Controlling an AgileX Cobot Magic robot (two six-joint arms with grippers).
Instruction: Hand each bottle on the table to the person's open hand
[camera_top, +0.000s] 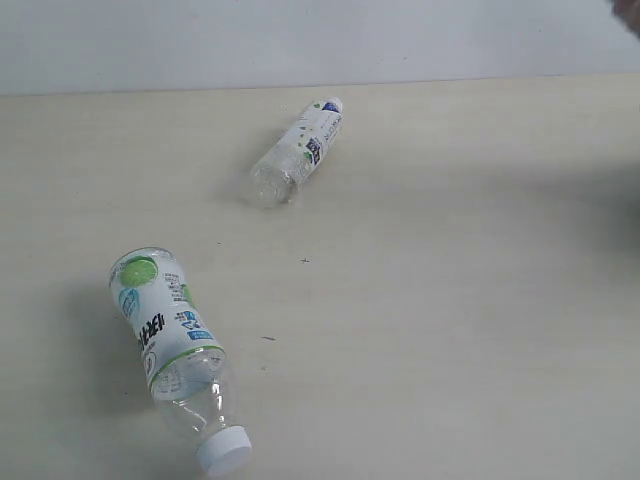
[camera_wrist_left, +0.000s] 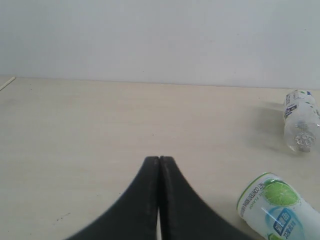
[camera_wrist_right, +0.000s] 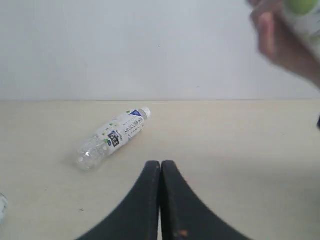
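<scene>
Two bottles lie on the pale table. A slim white bottle rests on its side at the back, its cap pointing away. Near the front left lies a white bottle with green fruit, white cap toward the front edge. Neither gripper shows in the exterior view. My left gripper is shut and empty above the table, the green-fruit bottle beside it and the slim bottle farther off. Shut and empty too, my right gripper faces the slim bottle. The person's hand, blurred, holds another green-fruit bottle.
A plain white wall runs behind the table's far edge. A dark shape shows at the exterior view's top right corner. Tiny dark specks dot the tabletop between the two bottles.
</scene>
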